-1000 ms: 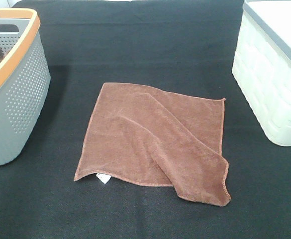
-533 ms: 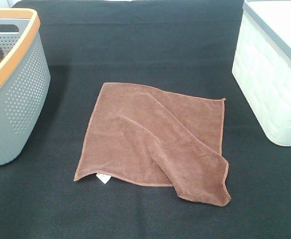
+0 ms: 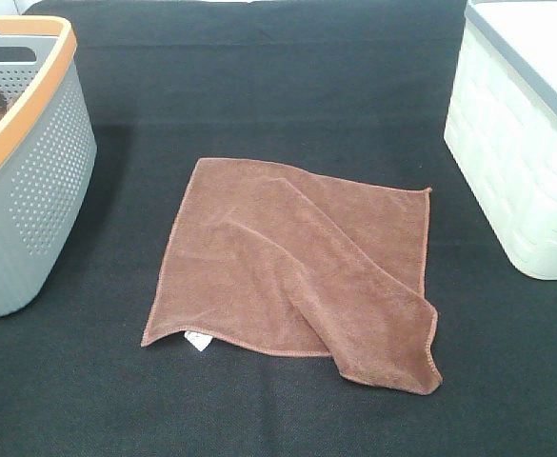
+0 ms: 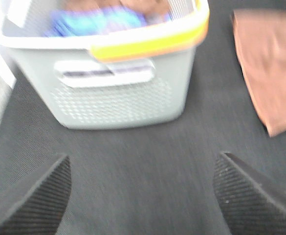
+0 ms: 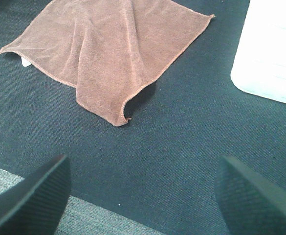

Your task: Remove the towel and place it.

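The reddish-brown towel lies spread on the black cloth in the middle, its front right corner folded over, a small white tag at its front left edge. It also shows in the right wrist view and at the edge of the left wrist view. Neither gripper shows in the high view. My left gripper is open and empty over bare black cloth in front of the grey basket. My right gripper is open and empty, short of the towel's folded corner.
The grey perforated basket with an orange rim stands at the left and holds brown and blue cloth items. A white lidded bin stands at the right, and it shows in the right wrist view. A black cloth covers the table.
Nothing has changed in the high view; the towel lies still.
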Robot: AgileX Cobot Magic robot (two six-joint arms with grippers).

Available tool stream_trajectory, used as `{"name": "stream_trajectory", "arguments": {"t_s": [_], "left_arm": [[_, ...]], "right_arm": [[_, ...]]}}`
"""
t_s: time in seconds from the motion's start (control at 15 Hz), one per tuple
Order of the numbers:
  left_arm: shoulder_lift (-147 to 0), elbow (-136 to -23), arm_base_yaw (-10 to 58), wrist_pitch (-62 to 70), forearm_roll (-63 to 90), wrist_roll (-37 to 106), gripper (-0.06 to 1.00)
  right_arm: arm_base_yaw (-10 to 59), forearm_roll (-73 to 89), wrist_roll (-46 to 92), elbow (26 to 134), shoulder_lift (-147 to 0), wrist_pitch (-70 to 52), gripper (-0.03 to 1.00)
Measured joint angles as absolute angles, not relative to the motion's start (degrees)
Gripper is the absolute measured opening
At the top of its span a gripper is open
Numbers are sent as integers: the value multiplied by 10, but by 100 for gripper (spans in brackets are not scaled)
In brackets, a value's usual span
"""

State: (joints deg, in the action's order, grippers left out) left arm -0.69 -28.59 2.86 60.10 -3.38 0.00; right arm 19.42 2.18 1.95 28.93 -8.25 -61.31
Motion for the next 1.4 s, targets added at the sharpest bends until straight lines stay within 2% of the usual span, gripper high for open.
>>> {"name": "stream_trajectory", "arguments": {"t_s": [0.2,0.33,0.47,0.73,0.87,1.13,1.4], "left_arm": [[2,-286,26,601,-34,0,77],[3,-286,25,601,-34,0,77],[3,-286,25,601,-34,0,77],[3,-286,25,601,-34,0,77],[3,-286,25,601,-34,0,77],[3,-286,25,601,-34,0,77],[3,-286,25,601,-34,0,77]], "right_arm": [[171,22,19,289,-83,-612,77],[91,22,19,289,-83,-612,77],[48,22,19,289,-74,-612,77],[38,25,19,289,-3,-611,77],[38,25,19,289,1,-612,77],[-6,26,19,289,4,-612,77],[-9,26,19,289,4,-612,77]]}}
